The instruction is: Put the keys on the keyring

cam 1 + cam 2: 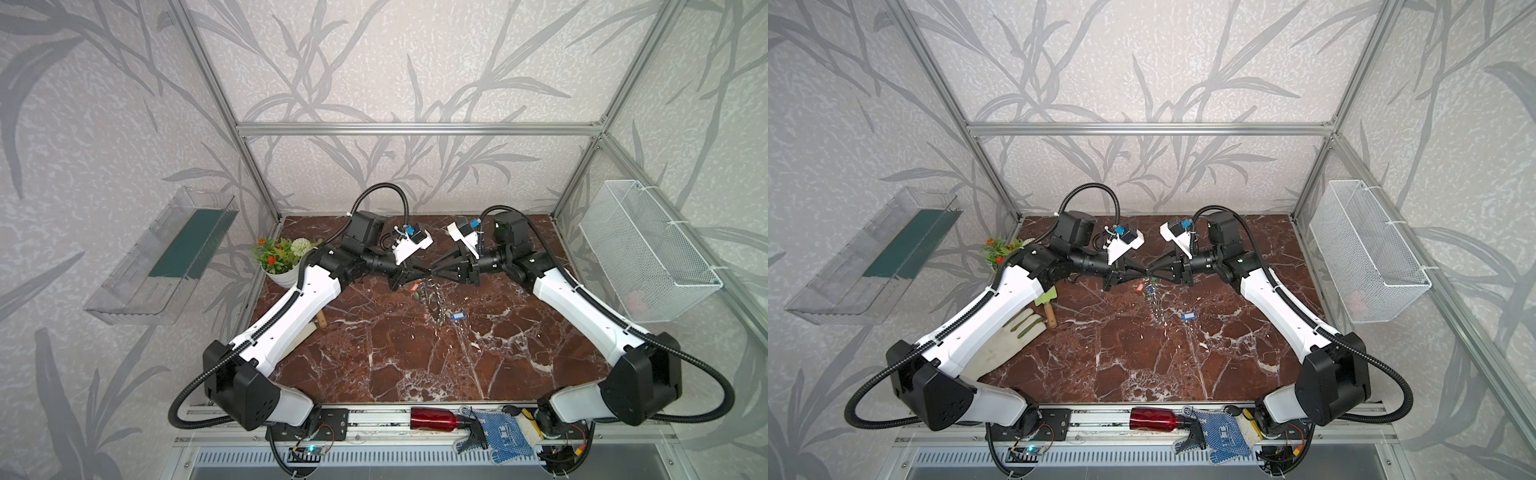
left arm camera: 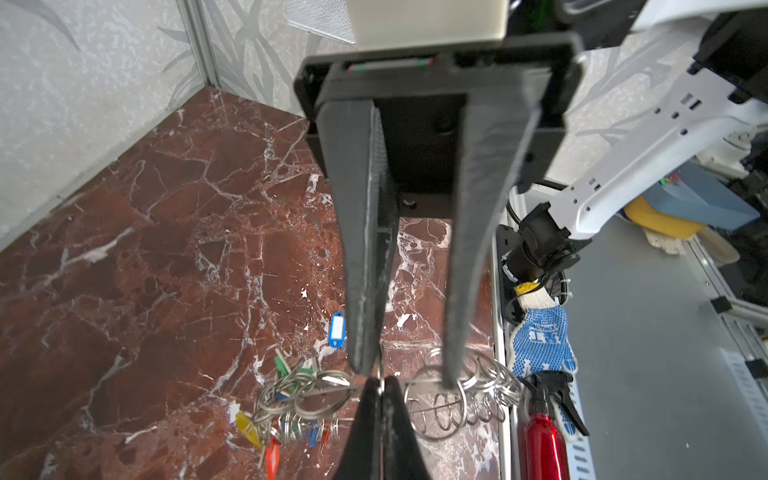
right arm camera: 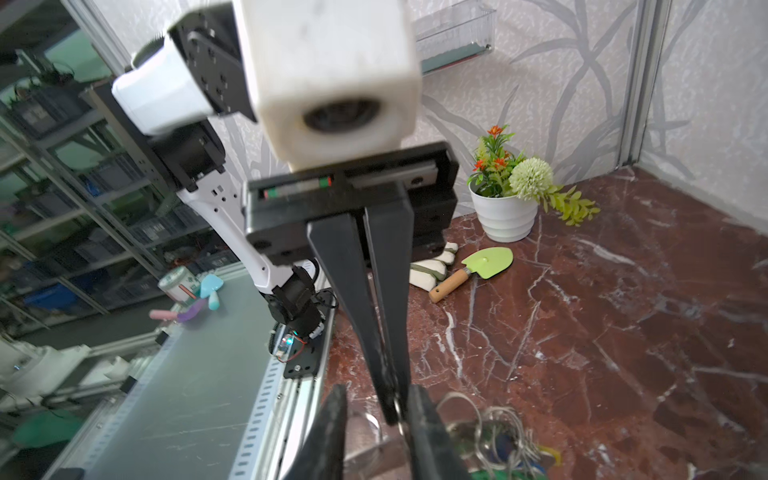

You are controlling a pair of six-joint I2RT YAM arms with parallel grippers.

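Plainly, your left gripper [image 2: 380, 384] is pinched tight on the thin rim of the keyring [image 2: 486, 380], which hangs in the air above the surface [image 2: 166, 249]. Your right gripper [image 2: 408, 374] faces it with jaws parted, holding nothing. Tagged keys [image 2: 286, 419] hang bunched on one side, so expect stiff, slick metal that is lopsided and apt to swing or twist in so narrow a pinch. A blue-tagged key [image 2: 337, 330] lies alone on the surface below. It looks light, so take it by the flat plastic tag.
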